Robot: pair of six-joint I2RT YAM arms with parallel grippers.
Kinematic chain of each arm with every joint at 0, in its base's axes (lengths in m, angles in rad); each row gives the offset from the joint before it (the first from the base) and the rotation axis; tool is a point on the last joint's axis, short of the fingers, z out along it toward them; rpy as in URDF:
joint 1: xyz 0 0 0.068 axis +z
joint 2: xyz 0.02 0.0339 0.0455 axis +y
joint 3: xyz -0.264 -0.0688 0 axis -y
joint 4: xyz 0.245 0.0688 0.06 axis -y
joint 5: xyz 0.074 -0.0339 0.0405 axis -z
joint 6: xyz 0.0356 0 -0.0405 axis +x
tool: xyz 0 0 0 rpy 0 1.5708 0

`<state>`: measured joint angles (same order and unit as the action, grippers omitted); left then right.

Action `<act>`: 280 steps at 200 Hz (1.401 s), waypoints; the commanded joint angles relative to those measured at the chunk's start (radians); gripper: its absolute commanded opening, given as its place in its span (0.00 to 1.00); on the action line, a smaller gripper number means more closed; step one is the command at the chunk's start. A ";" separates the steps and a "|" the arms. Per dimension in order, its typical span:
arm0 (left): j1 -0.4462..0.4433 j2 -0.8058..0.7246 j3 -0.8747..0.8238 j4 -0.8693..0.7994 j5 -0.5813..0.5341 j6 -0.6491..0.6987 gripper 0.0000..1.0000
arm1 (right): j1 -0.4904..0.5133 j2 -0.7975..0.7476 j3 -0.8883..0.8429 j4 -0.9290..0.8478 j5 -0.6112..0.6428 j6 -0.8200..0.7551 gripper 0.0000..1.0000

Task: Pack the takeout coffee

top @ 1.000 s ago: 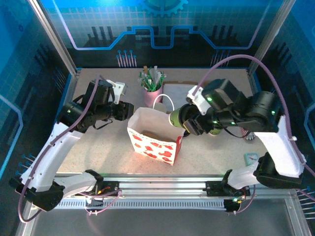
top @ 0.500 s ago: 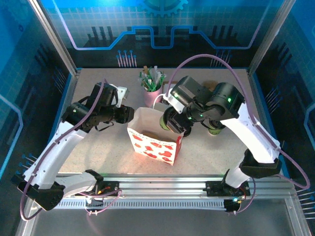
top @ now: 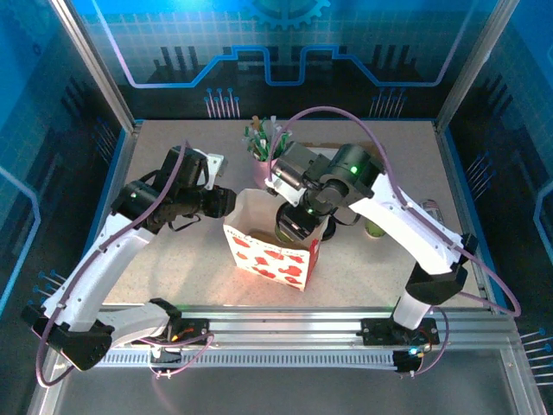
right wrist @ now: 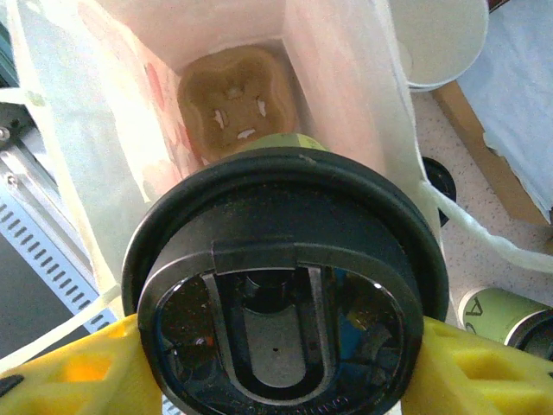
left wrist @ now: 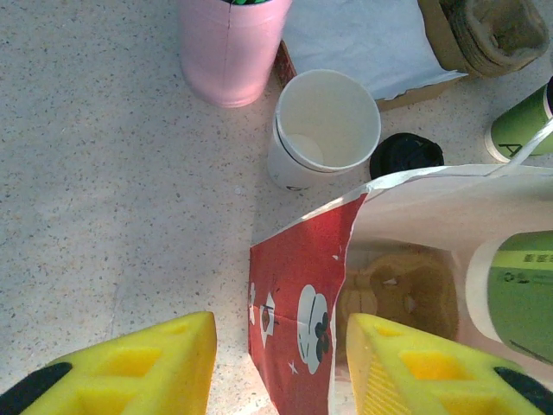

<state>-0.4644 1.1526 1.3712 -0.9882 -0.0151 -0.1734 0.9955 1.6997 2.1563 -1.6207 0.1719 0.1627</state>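
Swung in from the right over the last second, the takeout coffee (right wrist: 285, 285) now hangs in the mouth of the paper bag (top: 259, 251). It is a green tapered paper cup under a glossy black round lid. The right gripper (right wrist: 276, 367) clamps it, one yellow finger on each side of the lid. Beneath it, on the bag's floor, lies a brown moulded-pulp carrier (right wrist: 233, 99) with slit pockets. The bag is thin white paper with a red printed side, and its loop handle runs close past the lid. The left gripper (left wrist: 281, 333) stands half spread, with the bag's red wall in the gap. Behind the bag, on the speckled table (left wrist: 104, 173), stand an empty white cup (left wrist: 324, 125), a low black lid (left wrist: 406, 156), a pink cup (left wrist: 229, 43) and a second green cup (left wrist: 523, 130).
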 commanded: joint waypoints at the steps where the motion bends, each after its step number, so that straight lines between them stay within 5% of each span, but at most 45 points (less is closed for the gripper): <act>1: 0.005 -0.009 -0.016 0.022 -0.012 0.026 0.45 | 0.015 0.016 -0.015 -0.042 -0.004 -0.015 0.43; 280: 0.004 -0.095 -0.141 0.156 -0.005 0.034 0.45 | -0.057 0.105 -0.245 0.066 -0.083 -0.114 0.39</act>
<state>-0.4644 1.0927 1.2537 -0.8757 -0.0151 -0.1547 0.9524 1.7832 1.9373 -1.5623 0.1177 0.0696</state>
